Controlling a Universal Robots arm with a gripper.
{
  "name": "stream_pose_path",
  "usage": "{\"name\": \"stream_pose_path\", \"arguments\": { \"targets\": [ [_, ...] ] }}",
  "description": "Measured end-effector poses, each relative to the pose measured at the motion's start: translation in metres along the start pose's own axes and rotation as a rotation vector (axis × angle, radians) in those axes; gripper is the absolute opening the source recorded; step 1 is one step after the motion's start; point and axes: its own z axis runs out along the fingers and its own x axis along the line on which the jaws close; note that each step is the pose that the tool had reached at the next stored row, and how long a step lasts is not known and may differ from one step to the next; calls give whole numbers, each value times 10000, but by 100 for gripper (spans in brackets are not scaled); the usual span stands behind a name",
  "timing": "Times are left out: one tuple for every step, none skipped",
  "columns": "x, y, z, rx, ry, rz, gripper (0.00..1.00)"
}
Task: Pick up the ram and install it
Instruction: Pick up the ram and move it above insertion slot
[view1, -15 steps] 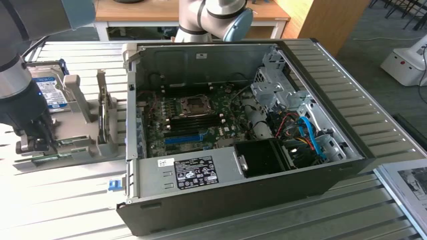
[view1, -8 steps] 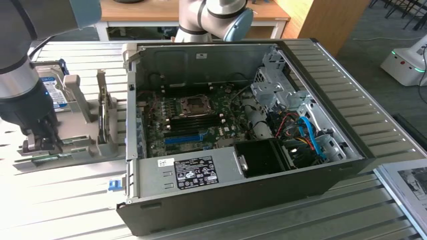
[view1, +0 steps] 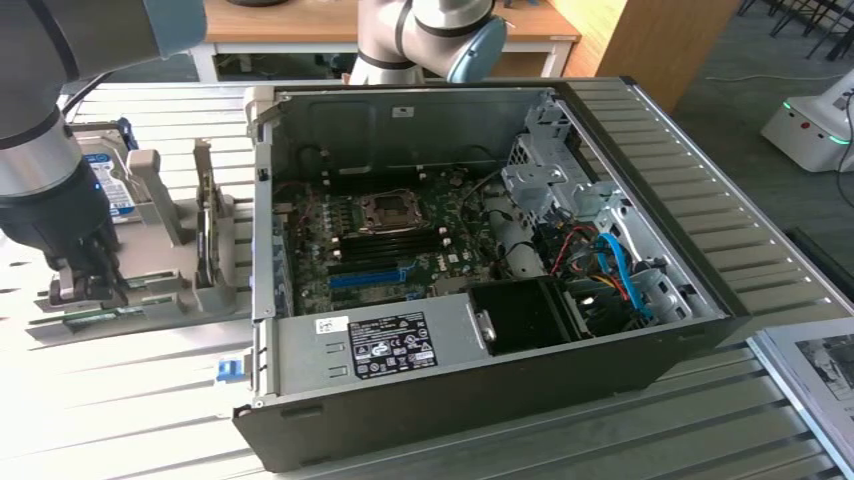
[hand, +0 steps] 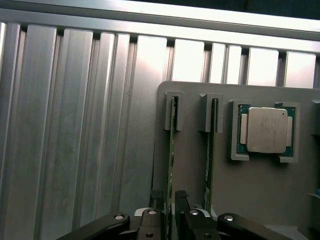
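Note:
The ram is a thin green stick seen edge-on, standing in a slot of the grey holder. My gripper is down over it, with one dark finger against each side, shut on the stick while it still sits in its slot. A second green stick stands in the neighbouring slot. In the exterior view my gripper is low over the holder at that view's left, beside the open computer case. The dark memory slots lie on the motherboard inside.
A square silver processor rests in a pocket of the holder beside the sticks. A hard drive with a blue-white label stands behind my arm. The ribbed metal table surrounds the holder. A second arm's base stands behind the case.

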Motion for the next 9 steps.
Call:
{"name": "stream_pose_path", "arguments": {
  "targets": [
    [0,0,2,-1,0,0,24],
    [0,-1,7,2,-2,0,24],
    [0,-1,12,2,-1,0,24],
    [0,-1,18,1,-1,0,24],
    [0,-1,24,2,-1,0,24],
    [0,-1,31,2,-2,0,24],
    [0,-1,38,2,-1,0,24],
    [0,-1,45,2,-1,0,24],
    [0,-1,51,1,-1,1,24]
  ]
}}
